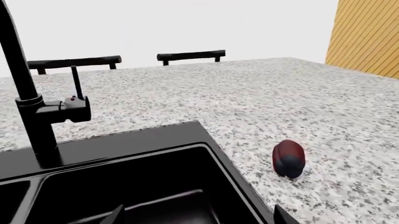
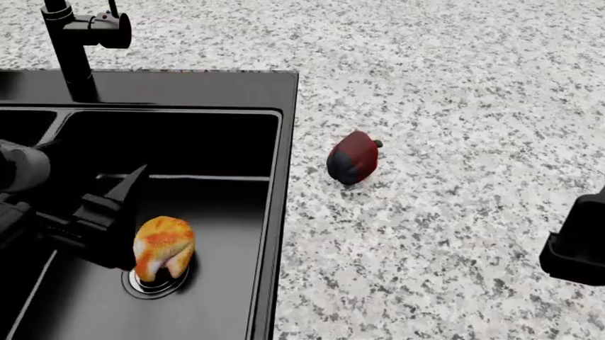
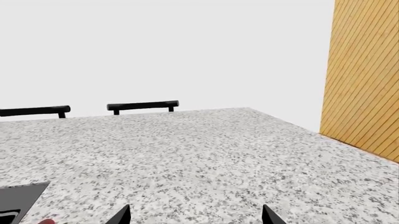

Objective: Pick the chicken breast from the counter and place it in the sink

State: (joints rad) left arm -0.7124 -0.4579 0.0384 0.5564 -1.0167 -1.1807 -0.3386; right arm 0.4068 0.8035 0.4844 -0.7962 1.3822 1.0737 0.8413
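The left pincer (image 2: 132, 212) is seen in the head view inside the right basin of the glossy black rectangular double-basin sink (image 2: 274, 212), its dark fingers (image 2: 126, 184) spread wide and closed on nothing. Just beside it, touching or nearly touching the lower finger, the rounded, mottled orange-yellow chicken breast (image 2: 164, 246) is found resting on the basin floor — directly over the round silver drain (image 2: 151, 283), whose rim shows beneath it. In the left wrist view only the two dark fingertips (image 1: 115, 215) appear at the frame's edge, set far apart, with the sink's black basin (image 1: 156, 186) below them.

Behind the basin the tall black faucet (image 2: 76, 42) is mounted on the sink's rear deck (its side lever (image 1: 76, 84) is clearer in the left wrist view). To the right of the sink, on the speckled white, grey and black granite worktop (image 2: 454, 92), a small dark red-purple fruit with a stem (image 2: 353, 157) lies on its side, near the sink's rim but apart from it.

The right pincer (image 3: 194, 215) is held above bare granite well to the right; its two tips (image 3: 121, 215) are shown wide apart, with nothing between them. Beyond the worktop's far edge two black chair backs (image 3: 142, 106) are visible, and a ribbed wooden-yellow wall panel (image 3: 365, 79) stands to the right.
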